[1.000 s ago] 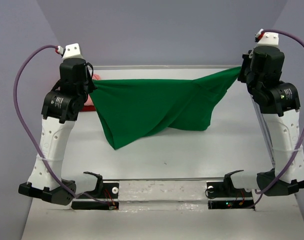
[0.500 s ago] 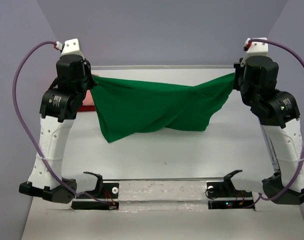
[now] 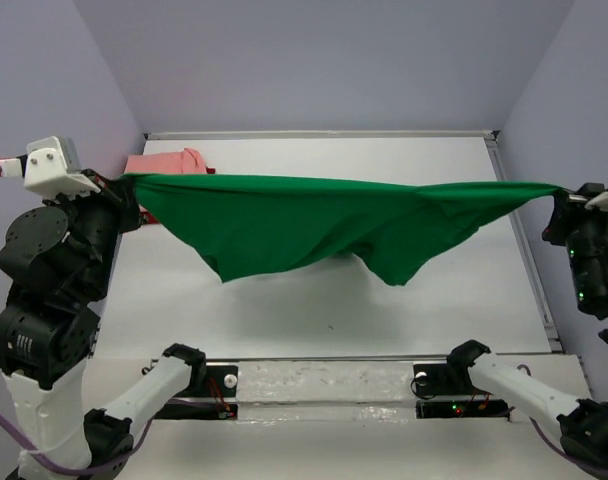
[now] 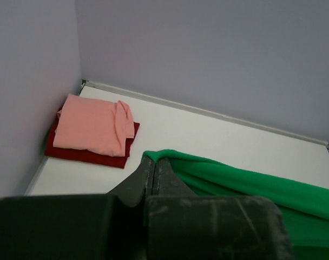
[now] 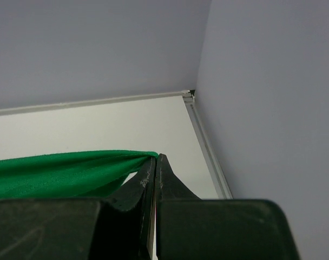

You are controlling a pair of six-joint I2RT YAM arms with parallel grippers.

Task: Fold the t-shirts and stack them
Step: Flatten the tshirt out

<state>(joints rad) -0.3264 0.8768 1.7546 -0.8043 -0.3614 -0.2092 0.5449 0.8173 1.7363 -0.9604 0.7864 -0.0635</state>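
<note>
The bright green t-shirt (image 3: pixel 304 225) hangs stretched in the air between both arms, its lower folds sagging toward the table. My left gripper (image 3: pixel 127 180) is shut on its left corner, and the cloth (image 4: pixel 251 187) trails away to the right of the closed tips (image 4: pixel 155 158). At the right side, my right gripper (image 3: pixel 562 190) is shut on the opposite corner (image 5: pixel 56 170), pinched at the tips (image 5: pixel 156 157). The salmon pink t-shirt (image 4: pixel 91 124) lies folded on top of the folded dark red t-shirt (image 4: pixel 83 156) in the far left corner (image 3: pixel 164 162).
The white table (image 3: pixel 384 300) is enclosed by grey walls at the back and on both sides. A raised edge strip (image 5: pixel 208 146) runs along its right side. The arm bases and their mounting rail (image 3: pixel 324 385) sit at the near edge.
Both arms have swung outward and up, away from each other. The green t-shirt has gone from drooping to pulled out wide. The pink t-shirt in the corner is now uncovered.
</note>
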